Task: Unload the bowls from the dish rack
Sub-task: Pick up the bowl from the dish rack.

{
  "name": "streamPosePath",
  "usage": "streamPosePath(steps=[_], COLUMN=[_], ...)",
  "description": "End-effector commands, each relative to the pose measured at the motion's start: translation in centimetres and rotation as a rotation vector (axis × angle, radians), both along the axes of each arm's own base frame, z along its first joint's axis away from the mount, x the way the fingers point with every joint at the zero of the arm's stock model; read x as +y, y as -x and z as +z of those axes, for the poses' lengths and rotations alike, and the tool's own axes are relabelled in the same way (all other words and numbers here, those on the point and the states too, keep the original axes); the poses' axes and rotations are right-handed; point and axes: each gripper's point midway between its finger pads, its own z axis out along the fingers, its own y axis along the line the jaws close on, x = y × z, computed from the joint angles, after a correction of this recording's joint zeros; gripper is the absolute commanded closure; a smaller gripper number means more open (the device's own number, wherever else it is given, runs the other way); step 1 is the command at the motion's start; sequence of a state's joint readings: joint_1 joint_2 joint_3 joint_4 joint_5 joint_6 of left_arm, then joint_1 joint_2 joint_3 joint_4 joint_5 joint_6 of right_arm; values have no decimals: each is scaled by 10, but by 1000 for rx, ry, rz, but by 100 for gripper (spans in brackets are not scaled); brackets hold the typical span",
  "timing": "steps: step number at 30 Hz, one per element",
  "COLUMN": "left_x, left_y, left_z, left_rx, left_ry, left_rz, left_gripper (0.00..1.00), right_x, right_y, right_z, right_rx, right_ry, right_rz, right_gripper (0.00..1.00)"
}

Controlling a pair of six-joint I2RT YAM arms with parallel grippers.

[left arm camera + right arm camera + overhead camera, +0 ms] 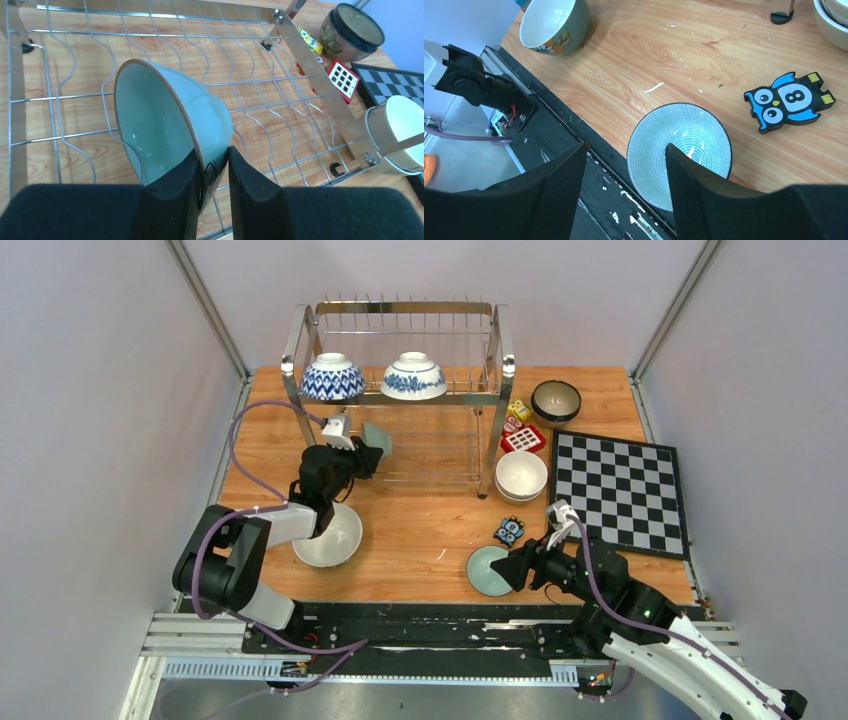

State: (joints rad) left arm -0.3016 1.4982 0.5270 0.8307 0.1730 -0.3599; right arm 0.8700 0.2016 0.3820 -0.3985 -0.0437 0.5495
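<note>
— Where on the dish rack [405, 308]?
— Lower tier: celadon bowl [170, 130] tipped on edge, rim nearest the left gripper [216, 170].
— Grip?
— Closed narrow across that rim, one finger inside, one outside.
— Right gripper [625, 152]?
— Spread wide, holding nothing, well in front of the dish rack.

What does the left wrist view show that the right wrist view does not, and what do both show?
Only left wrist: the left claw pinching the rim of a green bowl over the wire shelf of the dish rack; a dark-rimmed bowl and chessboard beyond. Only right wrist: the open right claw over a pale blue lined bowl, an owl toy, a flowered bowl. Both: the wooden table and the white bowl beside the rack's leg.
</note>
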Motion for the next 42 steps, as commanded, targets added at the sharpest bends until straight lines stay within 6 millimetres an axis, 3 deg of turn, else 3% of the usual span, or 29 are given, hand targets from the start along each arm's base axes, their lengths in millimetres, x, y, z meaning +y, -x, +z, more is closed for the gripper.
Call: streamPosePath(steps=[1, 8, 21, 33, 42], left_x=[-22, -29, -32, -18, -21], left_y=[6, 9, 18, 8, 3], left_z=[29, 64, 64, 84, 104], left_rx=[-64, -139, -107, -48, 21], left_ry=[114, 228, 277, 380, 526], left_rz=[-97, -122, -147, -16, 8], left_gripper=[100, 100, 100, 100, 100], right_x=[-5, -4, -5, -4, -1], right_y=[-2, -1, -1, -1, -2], right_z=[-9, -10, -12, -8, -3], right_rx=[11, 16, 22, 23, 22], right_ry=[24, 19, 21, 5, -9], right_rz=[-19, -20, -21, -24, -23], right_gripper=[37, 37, 37, 38, 38])
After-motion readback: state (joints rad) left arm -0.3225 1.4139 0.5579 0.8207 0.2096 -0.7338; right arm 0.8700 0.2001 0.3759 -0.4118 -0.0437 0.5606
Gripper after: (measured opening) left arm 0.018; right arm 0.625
